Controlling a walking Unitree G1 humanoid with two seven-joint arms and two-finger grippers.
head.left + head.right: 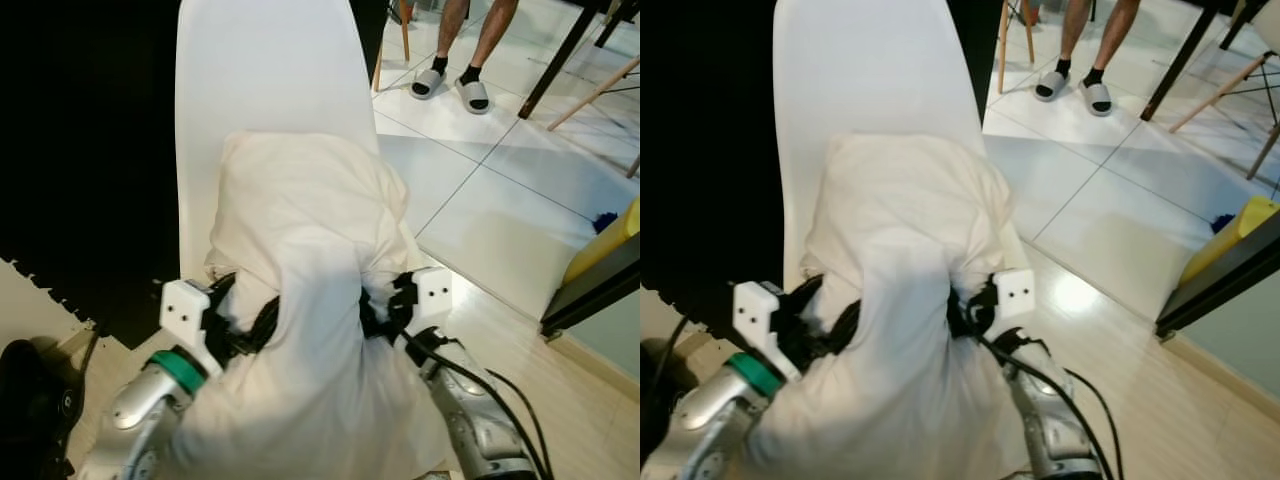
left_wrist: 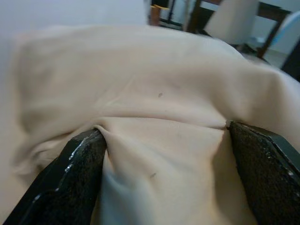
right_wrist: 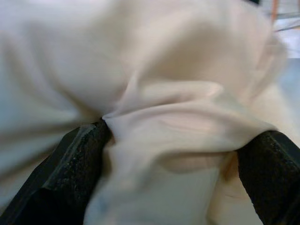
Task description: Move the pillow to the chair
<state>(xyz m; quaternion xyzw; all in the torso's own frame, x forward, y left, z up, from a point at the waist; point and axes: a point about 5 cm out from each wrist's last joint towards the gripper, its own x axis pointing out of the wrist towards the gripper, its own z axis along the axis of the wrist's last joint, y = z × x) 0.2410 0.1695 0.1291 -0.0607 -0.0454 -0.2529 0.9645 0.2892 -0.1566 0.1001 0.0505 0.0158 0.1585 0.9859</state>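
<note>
A cream pillow (image 1: 300, 260) is held up in front of me, its far end resting against the white chair (image 1: 260, 70). My left gripper (image 1: 240, 325) is wide open around cloth on the pillow's left side, and my right gripper (image 1: 385, 305) is wide open around cloth on its right side. In the left wrist view the pillow (image 2: 159, 117) bunches between the two black fingers (image 2: 79, 173). The right wrist view shows the same bunch of pillow (image 3: 164, 122) cloth between the fingers (image 3: 79, 164). The pillow hides the chair's seat and the fingertips of both grippers.
A person's legs in grey slippers (image 1: 450, 85) stand on the white tiled floor (image 1: 500, 190) behind the chair to the right. Dark table legs (image 1: 560, 60) and wooden chair legs (image 1: 600, 90) are at the far right. A dark cabinet edge with a yellow object (image 1: 605, 245) is on the right.
</note>
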